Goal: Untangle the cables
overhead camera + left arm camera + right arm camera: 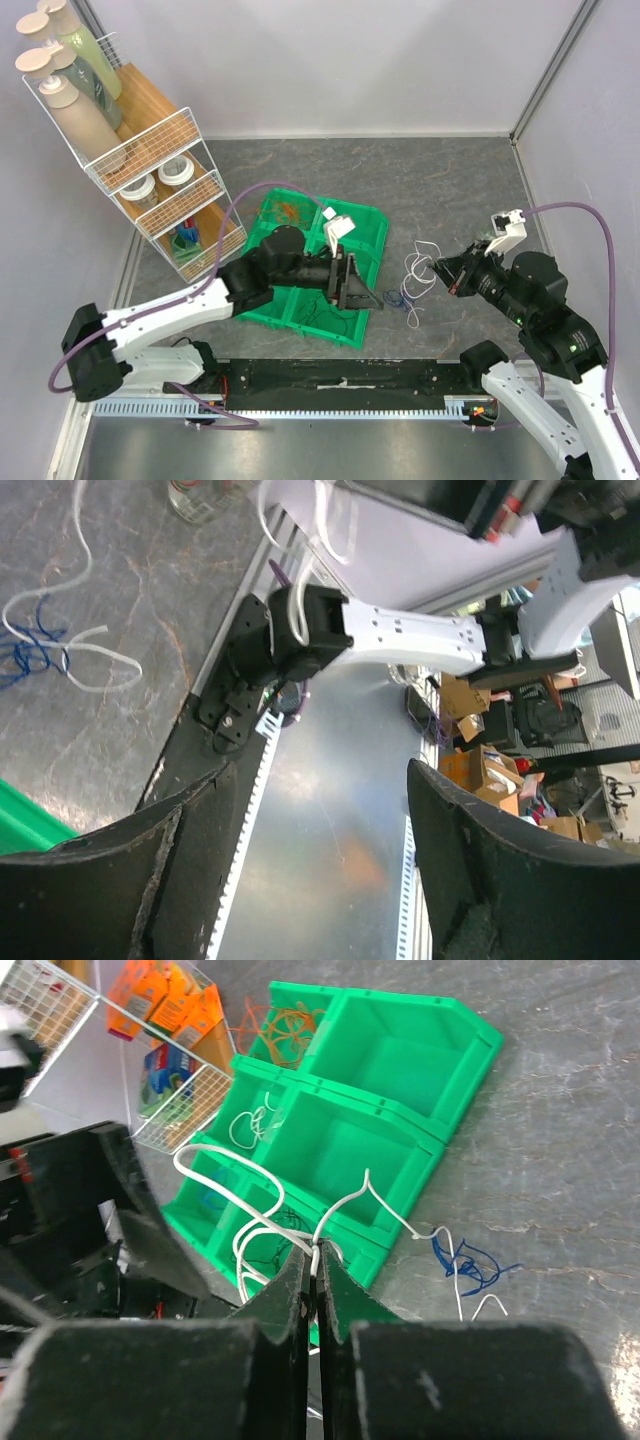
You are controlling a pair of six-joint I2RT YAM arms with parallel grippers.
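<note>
Separating white from blue is the step in hand, I judge. On the grey surface [450, 190] the green bins [372, 228] sit centre, and the two loose cables lie snarled together on bare surface at the bins' 3 o'clock. The left claw [345, 283] hangs wide and empty over the bins' 4 o'clock corner. The right claw [315, 1260], at 3 o'clock from the snarl, is pinched tight on the white cable [366, 1178], which trails down into the blue cable [462, 1260]. Draw the white strand slowly toward 3 o'clock. If the blue lifts with it, the left claw could pin the blue down.
</note>
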